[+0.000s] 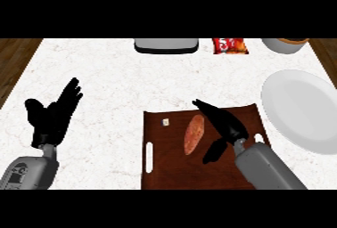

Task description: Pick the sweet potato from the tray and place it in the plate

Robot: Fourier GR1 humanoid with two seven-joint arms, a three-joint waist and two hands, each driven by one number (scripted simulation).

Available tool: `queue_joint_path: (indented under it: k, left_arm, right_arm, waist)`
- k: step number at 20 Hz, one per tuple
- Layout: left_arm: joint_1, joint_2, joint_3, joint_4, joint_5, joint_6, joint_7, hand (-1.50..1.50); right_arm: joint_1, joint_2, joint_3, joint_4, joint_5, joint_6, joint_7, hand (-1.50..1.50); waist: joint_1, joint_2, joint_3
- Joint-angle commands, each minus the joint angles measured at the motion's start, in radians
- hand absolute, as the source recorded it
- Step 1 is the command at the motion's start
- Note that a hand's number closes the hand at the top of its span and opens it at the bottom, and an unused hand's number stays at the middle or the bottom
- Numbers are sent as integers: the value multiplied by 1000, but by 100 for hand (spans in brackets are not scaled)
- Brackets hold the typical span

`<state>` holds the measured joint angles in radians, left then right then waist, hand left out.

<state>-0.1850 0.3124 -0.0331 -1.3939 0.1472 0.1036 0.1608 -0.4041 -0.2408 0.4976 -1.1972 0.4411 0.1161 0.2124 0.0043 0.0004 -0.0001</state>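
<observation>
Right hand (226, 126), spread open, hovers over the tray (164, 171) just right of the sweet potato (194, 134).

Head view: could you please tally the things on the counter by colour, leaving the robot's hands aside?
Brown: 1, tray
Orange: 1, sweet potato
White: 2, plate and small piece on the tray
Red: 1, snack bag
Grey: 2, box and bowl
Total: 7
</observation>
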Motion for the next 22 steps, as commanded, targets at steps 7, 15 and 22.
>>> queue_joint_path:
  k: [7, 15, 22]
  left_arm:
    - [22, -62, 45, 32, -58, -41, -58, 0]
    - [47, -50, 72, -44, -52, -79, 33, 0]
    - [0, -97, 57, -31, -103, -23, 34, 0]
  right_arm:
    - [-39, 100, -110, 134, 162, 42, -35, -150]
    - [-43, 149, -92, 161, 236, 119, -43, -150]
    - [-31, 183, -84, 287, 280, 35, -245, 150]
  waist:
    - [-2, 0, 0]
    - [-2, -1, 0]
    - [-1, 1, 0]
